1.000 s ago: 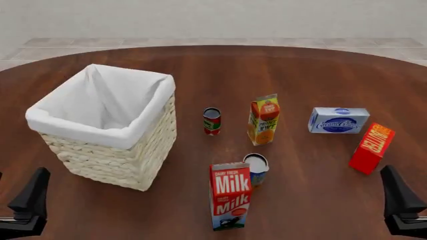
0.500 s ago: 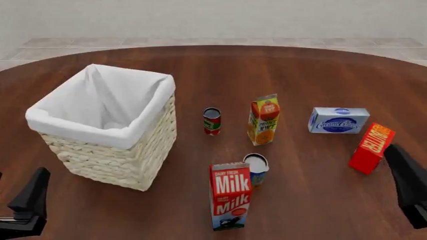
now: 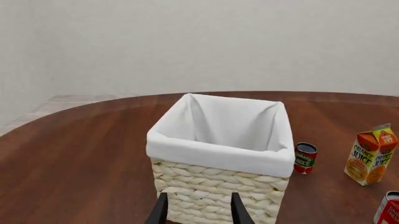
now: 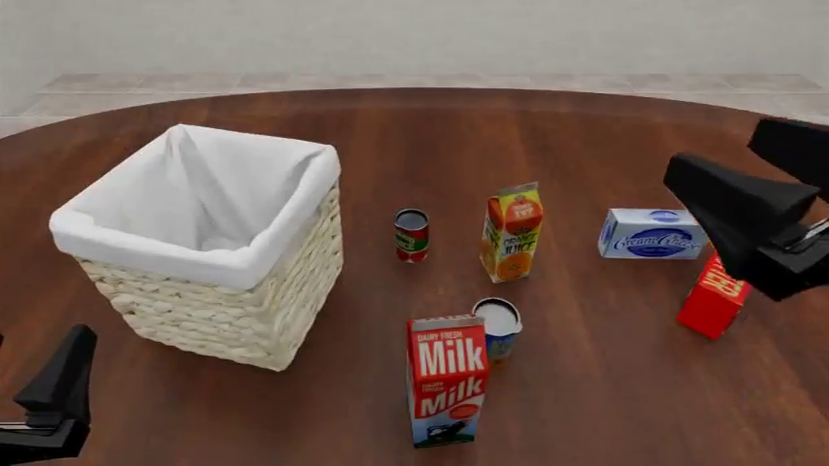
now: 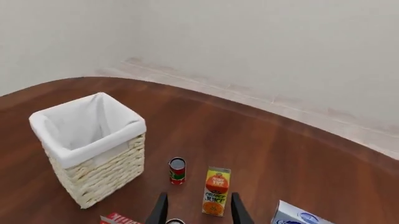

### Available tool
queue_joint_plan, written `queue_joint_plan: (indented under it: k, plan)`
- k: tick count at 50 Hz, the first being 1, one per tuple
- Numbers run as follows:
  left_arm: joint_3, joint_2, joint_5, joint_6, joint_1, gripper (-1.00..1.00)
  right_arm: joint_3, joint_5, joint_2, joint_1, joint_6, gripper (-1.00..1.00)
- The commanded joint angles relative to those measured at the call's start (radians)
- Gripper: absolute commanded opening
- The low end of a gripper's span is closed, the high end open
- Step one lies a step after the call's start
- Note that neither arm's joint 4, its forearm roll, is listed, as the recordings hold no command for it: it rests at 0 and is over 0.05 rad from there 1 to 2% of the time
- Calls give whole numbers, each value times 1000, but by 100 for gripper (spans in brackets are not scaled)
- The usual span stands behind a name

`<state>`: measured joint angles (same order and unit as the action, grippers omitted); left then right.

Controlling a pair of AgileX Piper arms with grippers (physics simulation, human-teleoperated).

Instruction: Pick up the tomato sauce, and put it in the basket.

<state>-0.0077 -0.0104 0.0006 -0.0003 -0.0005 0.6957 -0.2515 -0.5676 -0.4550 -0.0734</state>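
Observation:
The tomato sauce, a small red can with a green band and a silver top, stands upright on the table right of the basket. It also shows in the left wrist view and the right wrist view. The basket is cream wicker with a white lining. My right gripper is open and empty, raised high over the table's right side, far from the can. My left gripper is open and empty, low near the front left, just in front of the basket.
An orange juice carton stands just right of the can. A milk carton and a blue-and-white can stand nearer the front. A cream cheese box and a red box are at the right, under the right arm.
My right gripper has risen from the front right corner, up and forward over the red box. The left gripper and all objects have stayed still.

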Motion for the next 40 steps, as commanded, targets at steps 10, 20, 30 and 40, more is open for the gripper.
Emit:
queue_joint_plan:
  k: [10,20,30,40]
  plan:
    - [4,3,-2,1,0,100,266,-105,-332,-141,-18,100]
    - [1,0,-1,1,0,100,437,-217,-465,-167,-36,100]
    - [0,2,2,1,0,100,576,-298,-595,-170,-47,100]
    - [-1,5,6,1,1,100,699,-372,-727,-165,-63,100]
